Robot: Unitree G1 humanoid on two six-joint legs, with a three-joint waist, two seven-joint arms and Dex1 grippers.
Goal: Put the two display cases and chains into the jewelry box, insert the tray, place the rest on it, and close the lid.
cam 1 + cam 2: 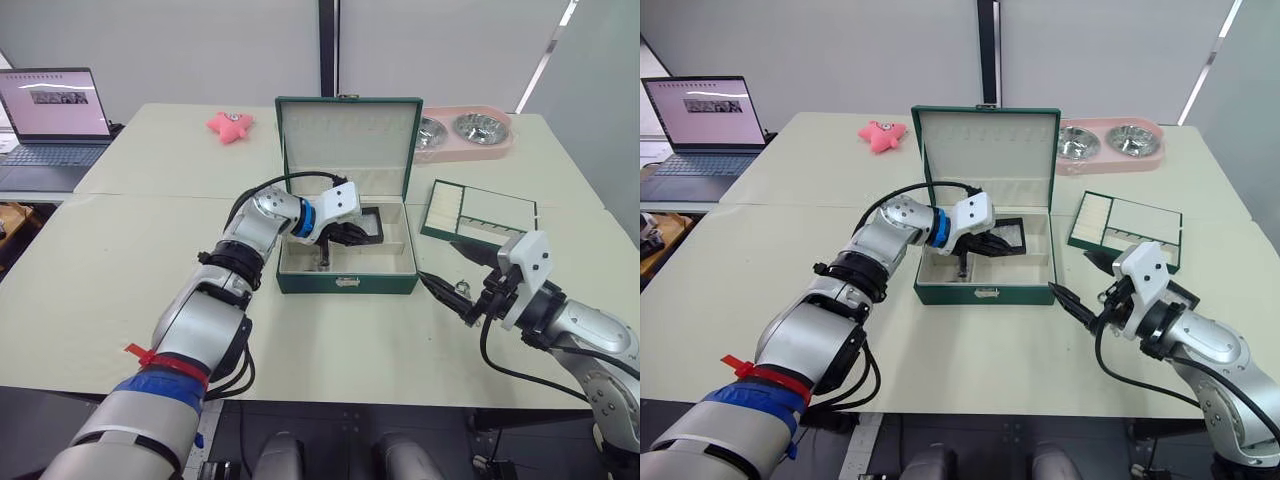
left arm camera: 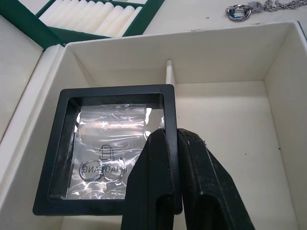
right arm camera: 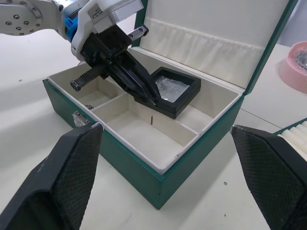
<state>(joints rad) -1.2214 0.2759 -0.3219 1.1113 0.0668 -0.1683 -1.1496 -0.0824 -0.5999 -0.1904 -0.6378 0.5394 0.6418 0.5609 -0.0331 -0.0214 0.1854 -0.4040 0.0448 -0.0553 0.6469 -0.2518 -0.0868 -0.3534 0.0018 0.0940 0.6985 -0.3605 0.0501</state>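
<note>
The dark green jewelry box (image 1: 347, 282) stands mid-table with its lid (image 1: 348, 140) upright. My left gripper (image 1: 345, 235) reaches into the box and is shut on the frame edge of a black display case (image 2: 112, 143), holding it tilted over the back compartment (image 3: 170, 91). A clear bag with small rings shows behind its window. The tray (image 1: 480, 215) lies on the table to the right of the box. My right gripper (image 1: 455, 275) rests open near the box's right front corner with nothing in it. A silver chain (image 2: 244, 8) lies on the table by that gripper.
A pink double bowl dish (image 1: 465, 130) sits behind the box at the back right. A pink star toy (image 1: 230, 125) lies at the back left. A laptop (image 1: 55, 120) stands open on the far left table.
</note>
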